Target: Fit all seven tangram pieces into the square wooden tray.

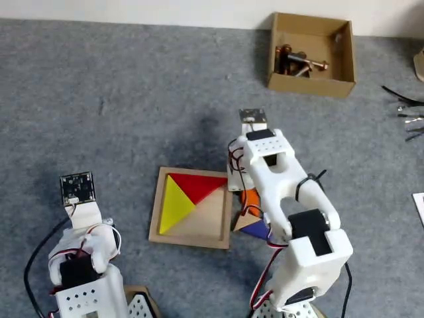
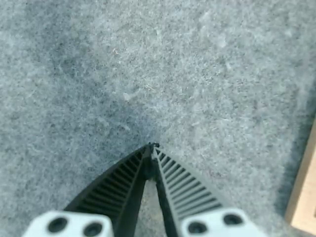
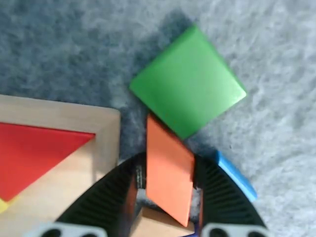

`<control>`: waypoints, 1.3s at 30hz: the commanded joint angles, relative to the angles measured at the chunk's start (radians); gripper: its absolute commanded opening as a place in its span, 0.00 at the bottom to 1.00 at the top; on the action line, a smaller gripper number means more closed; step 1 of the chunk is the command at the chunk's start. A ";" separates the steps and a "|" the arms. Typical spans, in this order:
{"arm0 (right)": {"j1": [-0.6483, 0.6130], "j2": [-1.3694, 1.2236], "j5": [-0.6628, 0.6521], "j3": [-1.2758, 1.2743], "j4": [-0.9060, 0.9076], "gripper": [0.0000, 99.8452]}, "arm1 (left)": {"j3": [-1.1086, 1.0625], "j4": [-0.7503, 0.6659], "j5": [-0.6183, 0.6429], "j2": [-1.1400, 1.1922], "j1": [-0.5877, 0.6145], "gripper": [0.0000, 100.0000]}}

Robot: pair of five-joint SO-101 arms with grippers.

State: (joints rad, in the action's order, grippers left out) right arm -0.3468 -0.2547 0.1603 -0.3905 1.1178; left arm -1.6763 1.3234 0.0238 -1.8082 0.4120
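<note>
The square wooden tray (image 1: 224,218) lies mid-table with a red triangle (image 1: 197,185) and a yellow triangle (image 1: 172,204) in it. My right arm (image 1: 278,179) hangs over the loose pieces just right of the tray. In its wrist view my right gripper (image 3: 168,160) is shut on an orange parallelogram (image 3: 170,168). The parallelogram touches a green square (image 3: 187,81) lying on the carpet. A blue piece (image 3: 234,173) and a wood-coloured piece (image 3: 160,224) lie beside the fingers (image 3: 224,197). My left gripper (image 2: 152,147) is shut with nothing in it, low over carpet left of the tray (image 2: 303,197).
A cardboard box (image 1: 311,76) holding metal parts stands at the back right. Loose cables (image 1: 405,109) lie at the right edge. Grey carpet covers the table, with open room left of and behind the tray.
</note>
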 commanded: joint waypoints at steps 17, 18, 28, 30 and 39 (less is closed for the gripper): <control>0.022 0.051 -0.014 -0.007 -0.002 0.00 | -0.019 0.003 0.011 -0.005 0.013 0.01; 0.022 0.051 -0.014 -0.007 -0.001 0.00 | -0.019 0.003 0.011 -0.005 0.013 0.01; 0.022 0.228 -0.015 -0.013 0.033 0.00 | -0.019 0.003 0.011 -0.005 0.013 0.01; 0.022 0.257 -0.015 -0.015 0.038 0.00 | -0.019 0.003 0.011 -0.005 0.013 0.01; -0.005 0.312 -0.150 -0.016 0.079 0.00 | -0.019 0.003 0.011 -0.005 0.013 0.01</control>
State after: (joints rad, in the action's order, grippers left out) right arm -0.3360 -0.0092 0.0667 -0.4120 1.1684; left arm -1.6763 1.3234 0.0238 -1.8082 0.4120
